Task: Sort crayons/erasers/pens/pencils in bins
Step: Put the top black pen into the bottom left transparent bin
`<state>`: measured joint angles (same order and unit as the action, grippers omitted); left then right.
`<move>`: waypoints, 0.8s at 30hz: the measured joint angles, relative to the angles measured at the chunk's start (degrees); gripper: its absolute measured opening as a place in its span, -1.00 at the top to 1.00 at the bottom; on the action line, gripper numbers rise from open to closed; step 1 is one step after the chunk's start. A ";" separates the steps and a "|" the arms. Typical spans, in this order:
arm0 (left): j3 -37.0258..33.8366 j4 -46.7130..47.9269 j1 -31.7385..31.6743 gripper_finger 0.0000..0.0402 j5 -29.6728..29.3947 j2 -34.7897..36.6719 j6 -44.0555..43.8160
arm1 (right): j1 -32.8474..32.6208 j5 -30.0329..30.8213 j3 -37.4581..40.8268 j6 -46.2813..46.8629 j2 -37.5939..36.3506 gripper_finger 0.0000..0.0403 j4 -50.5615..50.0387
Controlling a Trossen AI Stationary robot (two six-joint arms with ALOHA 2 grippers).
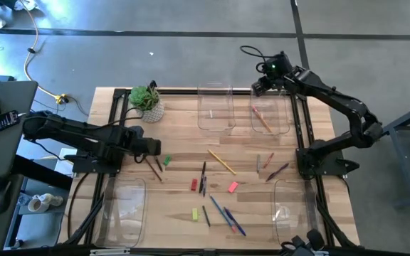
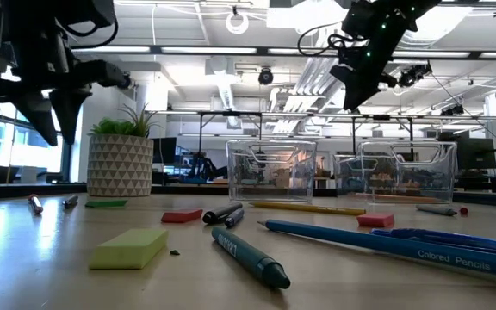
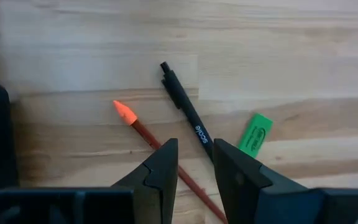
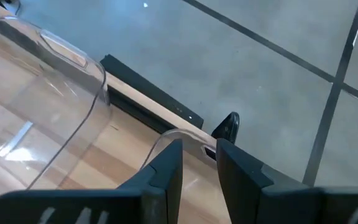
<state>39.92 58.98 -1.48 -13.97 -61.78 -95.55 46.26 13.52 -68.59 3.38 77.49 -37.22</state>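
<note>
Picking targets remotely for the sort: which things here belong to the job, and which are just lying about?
Job:
- four clear bins, one already holding a pencil
- loose yellow pencil
- erasers: pink, red, yellow-green, green
- black pen and blue sticks
- left gripper, empty above the black pen
- right gripper, empty over the far bins

Lying about:
- potted plant

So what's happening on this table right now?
Two robot arms are sorting stationery into clear bins. The right gripper hangs empty over the far right bin, which holds a pencil. The left gripper hovers empty above a black pen, a red pencil and a green eraser. Most items lie loose on the table.
</note>
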 joint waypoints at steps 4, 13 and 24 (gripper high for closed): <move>0.00 -0.17 0.00 0.50 -0.01 -3.03 -5.91 | 0.31 0.02 0.00 -0.03 0.01 0.56 -0.57; -0.02 -4.26 -4.10 0.27 1.28 -8.35 -6.48 | 1.97 0.02 0.00 -1.08 0.01 0.56 -0.76; -0.02 -8.34 -10.36 0.27 3.04 -13.53 -1.29 | 2.54 0.02 0.00 -1.21 0.02 0.56 -1.00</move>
<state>39.90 50.63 -11.84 -10.93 -75.31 -96.84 48.80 13.54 -68.60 2.17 77.52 -38.22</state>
